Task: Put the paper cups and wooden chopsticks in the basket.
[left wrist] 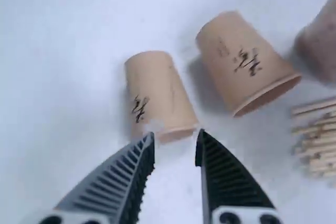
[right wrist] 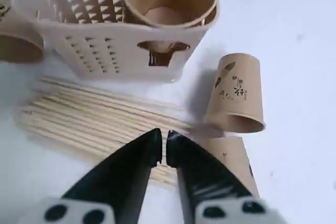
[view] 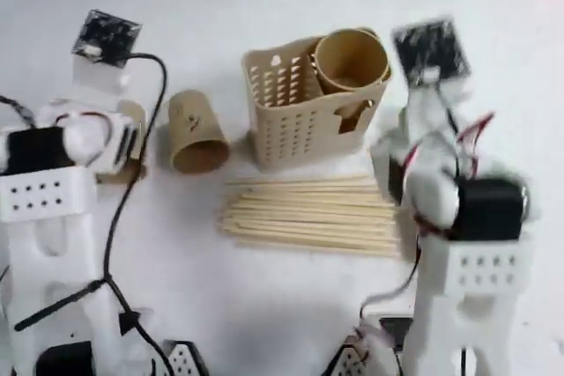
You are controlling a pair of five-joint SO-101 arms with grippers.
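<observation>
One paper cup (view: 352,59) already stands in the basket (view: 291,125), and the chopsticks (view: 308,213) lie just in front of it. Your left gripper (left wrist: 175,145), jaws slightly parted and empty, hovers at the mouth of the outer cup (left wrist: 157,95), the one lying farther from the basket. Slip one finger inside its rim and pinch the wall gently, or it may roll. Your right gripper (right wrist: 164,148) is all but closed on nothing, above the chopsticks.
</observation>
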